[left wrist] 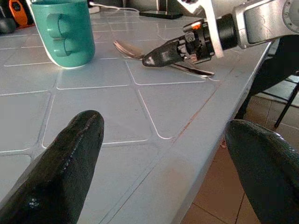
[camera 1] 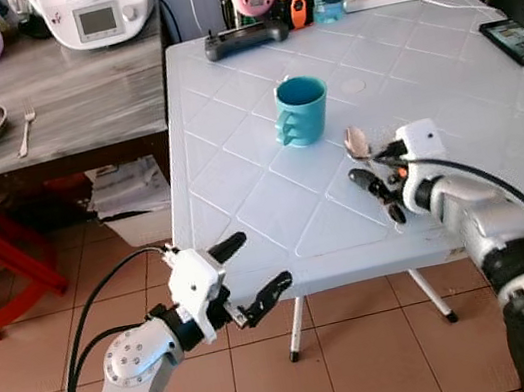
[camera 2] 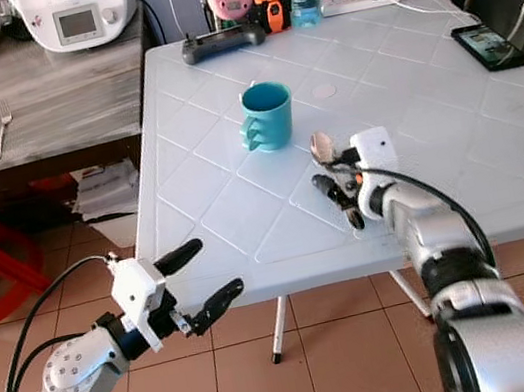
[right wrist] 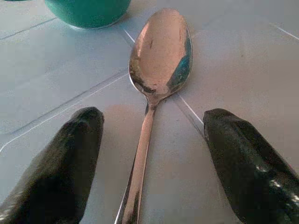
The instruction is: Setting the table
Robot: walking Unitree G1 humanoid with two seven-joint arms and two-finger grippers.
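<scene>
White plastic table (camera 1: 230, 130) holds a teal mug (camera 1: 302, 110), with a spoon (right wrist: 154, 84) lying flat just beside it. Right gripper (right wrist: 149, 163) straddles the handle, fingers spread, nothing held — should withdraw straight back without nudging it. Left gripper (camera 1: 252, 276) hovers off the near edge, also spread and empty.

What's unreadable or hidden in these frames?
- Spoon: right wrist view cuts off the handle's end; from the head views the right gripper covers the handle.
- Teal mug: contents can't be seen at this angle.
- Phone: screen too small to read.
- Appliance display on the wooden counter: too small to read.
- Left gripper: open, off the white table's edge.
</scene>
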